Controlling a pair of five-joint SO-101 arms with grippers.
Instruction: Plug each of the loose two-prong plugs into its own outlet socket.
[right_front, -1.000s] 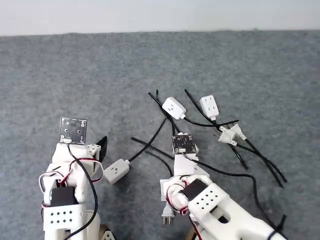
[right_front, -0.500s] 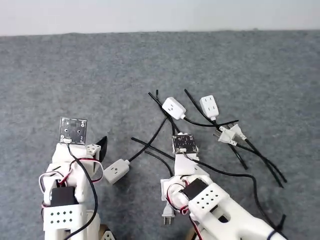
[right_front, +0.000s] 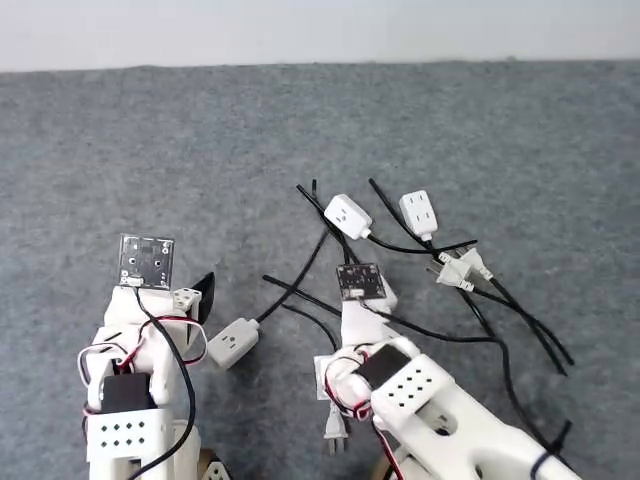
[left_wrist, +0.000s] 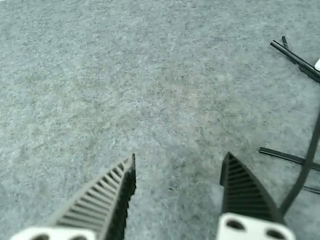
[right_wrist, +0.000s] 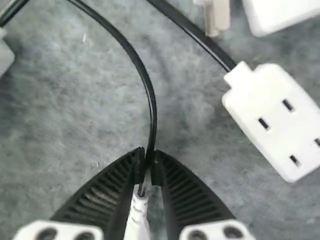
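Observation:
My right gripper (right_wrist: 145, 152) is shut on a black cord (right_wrist: 145, 90) right where it joins a white plug neck (right_wrist: 136, 207) between the fingers. A white outlet socket (right_wrist: 280, 125) lies just beyond, slots facing up. From above, two sockets (right_front: 347, 215) (right_front: 417, 212) lie ahead of the right arm (right_front: 400, 390), and a third socket (right_front: 232, 342) lies between the arms. Two loose plugs (right_front: 458, 270) rest right of the sockets, and another plug (right_front: 335, 432) lies right under the right gripper. My left gripper (left_wrist: 179, 160) is open over bare carpet.
Black cords (right_front: 500, 300) cross and trail over the grey carpet (right_front: 150, 140) to the right of the right arm. More cord ends (left_wrist: 295, 52) lie off to one side of the left gripper. The far left carpet holds nothing.
The right arm has risen slightly, dragging the gripped cord with it. The left arm has stayed still.

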